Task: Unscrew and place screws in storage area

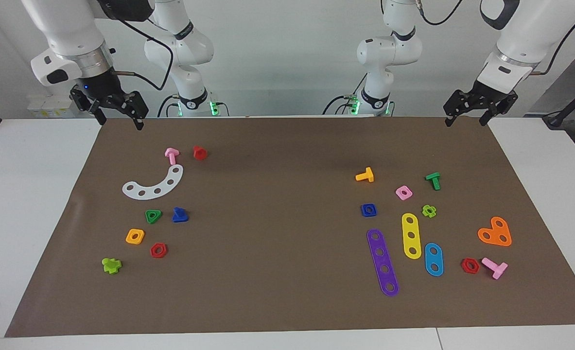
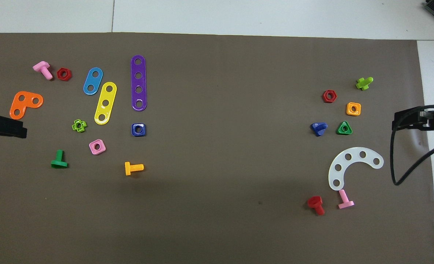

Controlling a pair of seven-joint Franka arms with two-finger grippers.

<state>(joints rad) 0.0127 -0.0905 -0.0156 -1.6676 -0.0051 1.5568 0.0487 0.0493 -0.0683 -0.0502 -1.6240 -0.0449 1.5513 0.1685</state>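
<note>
A dark-blue screw (image 1: 180, 215) with a triangular head lies loose on the brown mat (image 1: 277, 194) toward the right arm's end, beside a green triangular nut (image 1: 153, 216). It also shows in the overhead view (image 2: 318, 128). Around it small parts are grouped as the storage area (image 1: 144, 238): an orange square nut, a red hex nut and a lime bolt. My right gripper (image 1: 120, 121) hangs open and empty over the mat's right end. My left gripper (image 1: 466, 121) hangs open and empty over the mat at its own end.
A white curved strip (image 1: 155, 184), a pink bolt (image 1: 172, 155) and a red bolt (image 1: 200, 152) lie near the right arm. Toward the left arm lie a blue square nut (image 1: 369, 210), purple, yellow and blue strips, an orange bracket (image 1: 495, 232) and several bolts and nuts.
</note>
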